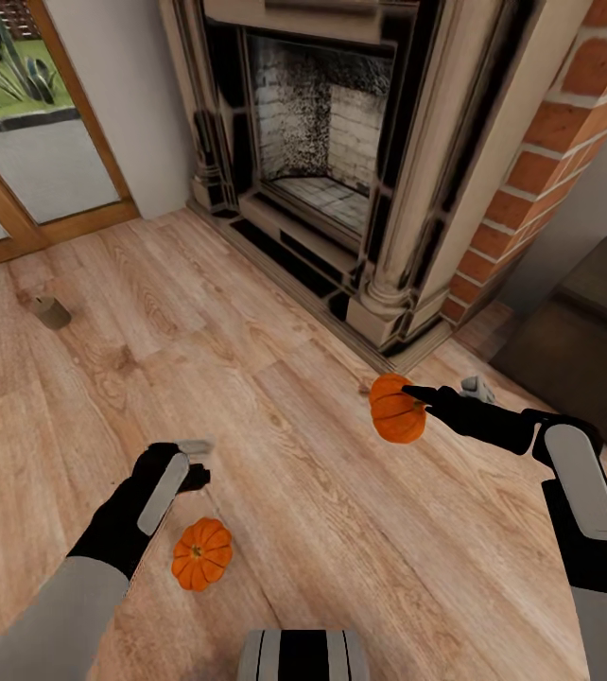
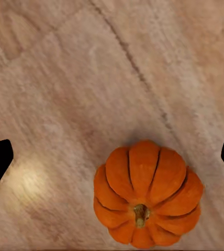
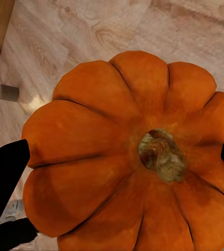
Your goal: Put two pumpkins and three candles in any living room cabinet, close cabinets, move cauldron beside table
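My right gripper (image 1: 417,397) is shut on a bright-orange ribbed pumpkin (image 1: 395,410), in front of the fireplace's right column. In the right wrist view this pumpkin (image 3: 127,157) sits stem-up between the dark fingertips (image 3: 4,175). A second pumpkin (image 1: 201,553) lies on the wood floor near me, just below and right of my left gripper (image 1: 196,462). That gripper (image 2: 112,159) is open above the floor, its fingers wide apart, with the pumpkin (image 2: 146,196) off to one side of the gap. A tan candle (image 1: 51,311) lies on the floor at far left, and the right wrist view catches the candle (image 3: 8,92) too.
A carved stone fireplace (image 1: 341,161) with a brick side (image 1: 540,161) stands ahead. A dark-brown low cabinet (image 1: 587,331) is at the right edge. A glass door with a wood frame (image 1: 20,151) is at far left. Open wood floor (image 1: 275,397) lies between.
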Robot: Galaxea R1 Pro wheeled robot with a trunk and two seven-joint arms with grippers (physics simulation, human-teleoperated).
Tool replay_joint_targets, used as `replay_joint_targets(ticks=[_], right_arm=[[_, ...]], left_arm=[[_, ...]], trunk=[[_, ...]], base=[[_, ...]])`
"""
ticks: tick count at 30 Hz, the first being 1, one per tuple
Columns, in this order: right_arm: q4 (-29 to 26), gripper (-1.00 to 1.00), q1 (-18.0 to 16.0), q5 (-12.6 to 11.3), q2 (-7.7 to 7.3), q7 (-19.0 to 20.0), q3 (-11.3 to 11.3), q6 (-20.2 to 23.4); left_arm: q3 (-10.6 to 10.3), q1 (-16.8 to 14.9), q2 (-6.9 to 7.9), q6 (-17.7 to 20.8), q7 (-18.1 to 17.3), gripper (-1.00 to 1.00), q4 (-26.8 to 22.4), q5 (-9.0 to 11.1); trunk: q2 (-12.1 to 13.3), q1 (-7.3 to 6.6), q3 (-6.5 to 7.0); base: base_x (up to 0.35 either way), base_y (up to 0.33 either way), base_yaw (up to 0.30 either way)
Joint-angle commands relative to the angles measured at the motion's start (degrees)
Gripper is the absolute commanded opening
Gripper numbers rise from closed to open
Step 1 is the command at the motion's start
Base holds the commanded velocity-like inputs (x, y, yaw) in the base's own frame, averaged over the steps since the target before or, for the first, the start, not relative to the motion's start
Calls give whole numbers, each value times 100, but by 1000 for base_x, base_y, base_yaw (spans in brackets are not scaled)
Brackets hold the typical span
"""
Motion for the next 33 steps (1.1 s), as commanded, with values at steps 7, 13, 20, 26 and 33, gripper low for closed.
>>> replay_joint_targets(ticks=[7, 13, 20, 26, 33], right_arm=[[-5, -100, -4, -61, -2, -56, -16, 19], [29, -100, 14, -14, 26, -25, 7, -6], [88, -100, 19, -207, 115, -79, -218, 66], [92, -100, 23, -280, 69, -90, -316, 88], [92, -100, 23, -375, 62, -91, -319, 88]], left_arm=[[12, -1915, -340, 162, 81, 100, 2839, 244], [172, -2044, -391, 130, 85, 100, 3052, 449], [152, -1817, -544, -104, 51, 100, 3105, 406], [173, -1621, -550, -294, 48, 100, 3270, 385], [185, -1393, -550, -519, 53, 100, 3279, 386]], trunk=[[-2, -1, -5], [-2, -1, -5], [-2, -1, -5], [-2, -1, -5], [-8, 12, -116]], base=[[0, 0, 0], [0, 0, 0], [0, 0, 0], [0, 0, 0], [0, 0, 0]])
